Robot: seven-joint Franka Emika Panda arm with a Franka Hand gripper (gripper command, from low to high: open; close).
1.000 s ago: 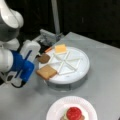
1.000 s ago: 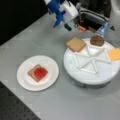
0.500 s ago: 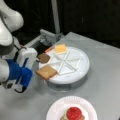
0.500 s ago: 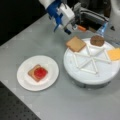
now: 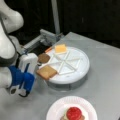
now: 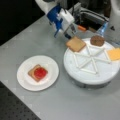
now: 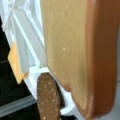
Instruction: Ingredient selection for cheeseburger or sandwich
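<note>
One toast square [image 6: 75, 44] beside the fingers [image 6: 68, 32].

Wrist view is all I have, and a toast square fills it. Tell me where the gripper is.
Observer: In a front view, the gripper is just off the white tray's rim, next to the toast square, which overhangs that rim.
Operator: Report on the plate. I can't see it.
Observer: The paper plate carries the sandwich, with a red round on top.
</note>
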